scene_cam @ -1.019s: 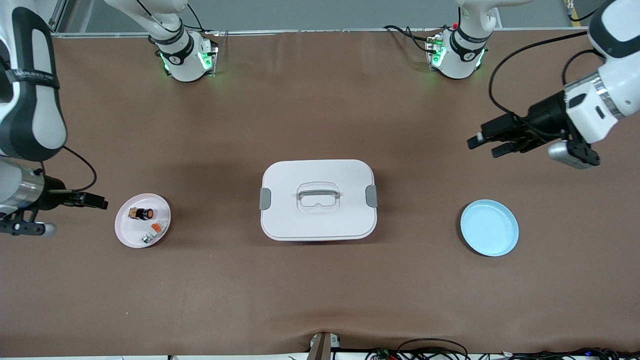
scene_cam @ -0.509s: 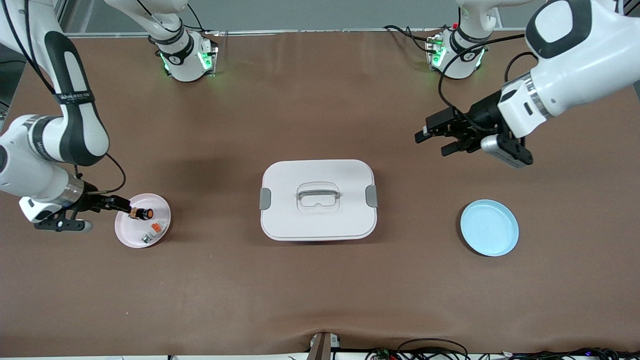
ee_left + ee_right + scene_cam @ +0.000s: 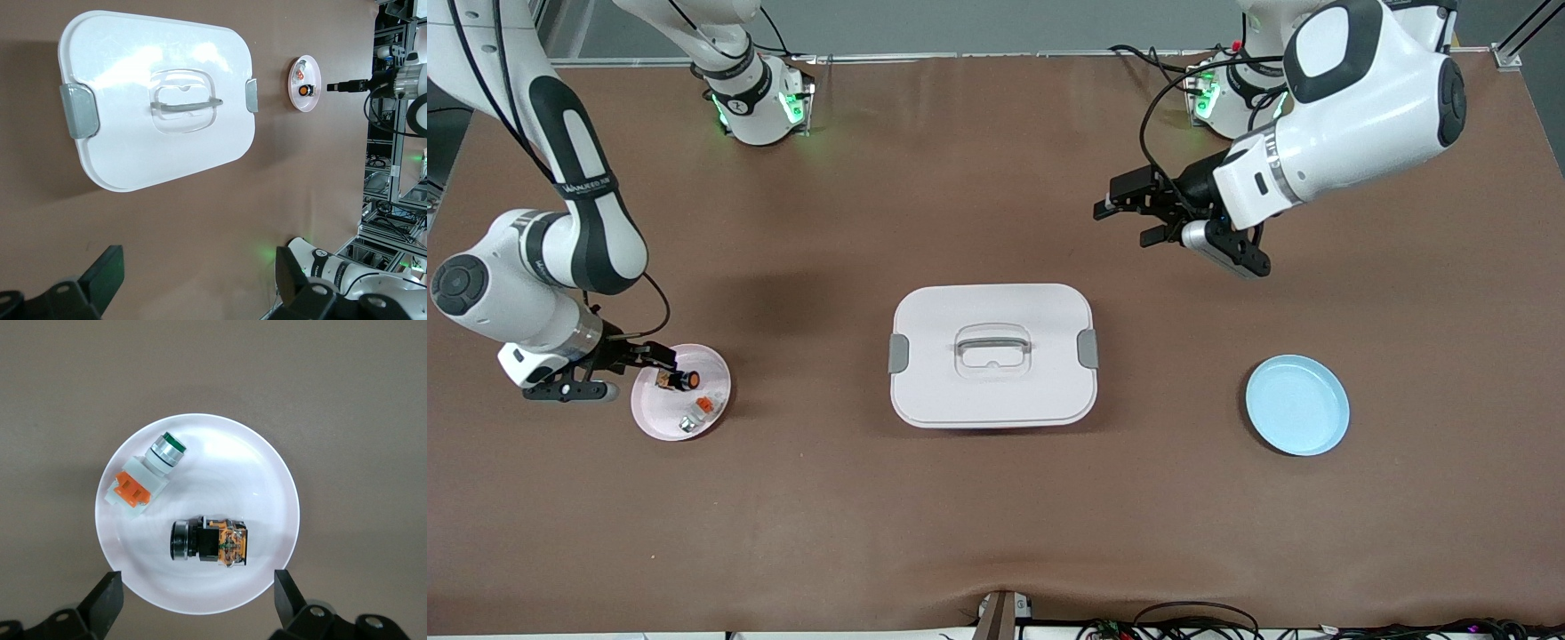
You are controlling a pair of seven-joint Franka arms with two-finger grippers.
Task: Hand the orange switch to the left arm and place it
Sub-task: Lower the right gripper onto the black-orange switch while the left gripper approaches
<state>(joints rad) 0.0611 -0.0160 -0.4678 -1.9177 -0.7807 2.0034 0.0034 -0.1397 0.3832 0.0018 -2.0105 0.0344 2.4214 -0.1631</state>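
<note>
The blue plate [image 3: 1296, 404] is lying nearest the front camera, toward the left arm's end of the tabletop [image 3: 996, 516], well apart from both tools. The pink plate [image 3: 651, 411] is sitting at the right arm's end, about as near. The right tool [image 3: 665, 357] is hanging over the rim of that plate with its fingers [image 3: 107, 603] spread wide and released, gripping nothing. In the right wrist view the plate [image 3: 267, 480] is lying straight below the tool, between the two finger tips.

The orange switch [image 3: 680, 380] is lying on its side on the pink plate, just beside the right tool's tips and not held. From the right wrist view the switch [image 3: 208, 542] is showing a black body with an orange and metal end. A small grey-white piece [image 3: 699, 412] with an orange tab is resting near it on the same plate, a little closer to the front camera; in the right wrist view that piece [image 3: 143, 483] is carrying a green-topped button.

The box [image 3: 992, 355] is sitting in the middle of the tabletop, between the two arms, lid on and latches at its sides. The left wrist view is looking down on the box [image 3: 157, 140].

The left tool [image 3: 1129, 218] is hanging in the air over bare tabletop close to the box, toward its own arm's base, fingers [image 3: 103, 273] parted and released, holding nothing.
</note>
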